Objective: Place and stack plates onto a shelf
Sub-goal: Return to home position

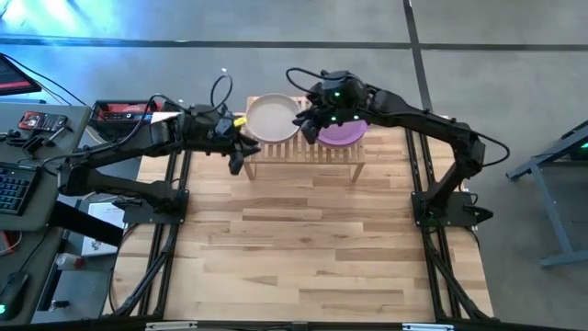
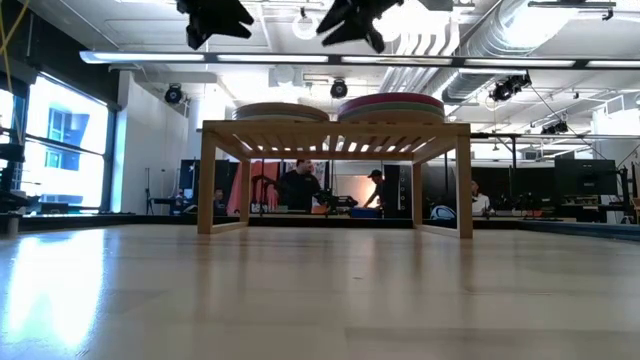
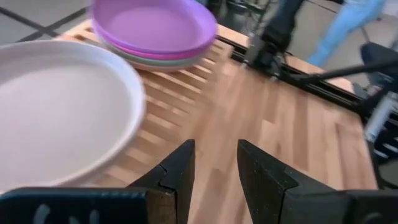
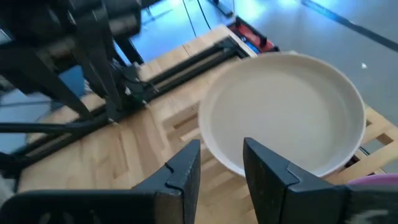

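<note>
Holding the jaws of the left gripper slightly apart, with only bare table showing in the narrow gap. Gripping nothing. Hanging in the upper middle of the high view, just beside the left end of the shelf. Showing in the low view as a dark shape at the top edge, left of centre, well above the shelf top.

Holding the jaws of the right gripper slightly apart as well, likewise clamping nothing. Hovering in the high view over the middle of the shelf, about where the two stacks meet. Appearing in the low view at the top edge, just right of centre, clear of the plates below.

Resting on the slatted shelf top, just beside each other: a stack topped by the beige plate toward the left in the high view, and a stack topped by the purple plate toward the right, partly hidden under the right arm. Showing, in the left wrist view, a pinker rim and a pale green one beneath the purple plate.

Standing far off in the room behind the shelf, in the middle of the low view: several people. Crossing the upper right of the left wrist view: a person's legs in light blue trousers.
</note>
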You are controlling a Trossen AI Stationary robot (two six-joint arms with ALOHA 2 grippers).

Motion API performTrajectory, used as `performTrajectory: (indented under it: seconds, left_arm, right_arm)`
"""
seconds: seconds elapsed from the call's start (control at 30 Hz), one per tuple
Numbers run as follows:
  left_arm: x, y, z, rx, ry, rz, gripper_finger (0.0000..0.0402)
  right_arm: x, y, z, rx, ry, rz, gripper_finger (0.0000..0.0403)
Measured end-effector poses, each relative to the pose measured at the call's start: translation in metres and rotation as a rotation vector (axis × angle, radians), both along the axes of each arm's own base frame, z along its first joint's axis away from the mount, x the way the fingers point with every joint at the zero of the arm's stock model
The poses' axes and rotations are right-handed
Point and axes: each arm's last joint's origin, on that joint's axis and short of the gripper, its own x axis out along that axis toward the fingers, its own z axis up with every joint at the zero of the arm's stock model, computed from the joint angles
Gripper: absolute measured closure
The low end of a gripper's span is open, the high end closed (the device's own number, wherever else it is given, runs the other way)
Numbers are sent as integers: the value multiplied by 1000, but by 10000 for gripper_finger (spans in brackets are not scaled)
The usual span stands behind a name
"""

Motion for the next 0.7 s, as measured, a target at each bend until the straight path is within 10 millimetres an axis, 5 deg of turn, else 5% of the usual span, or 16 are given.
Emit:
performTrajectory:
  seconds: [0.3, 0.7]
  left_arm:
    - [-7, -32, 4, 16, -61, -140, 293]
    - [-39, -70, 23, 107, -183, -366, 293]
  right_arm:
    - [-19, 32, 31, -1, -90, -36, 300]
    - [-12, 78, 47, 66, -233, 41, 300]
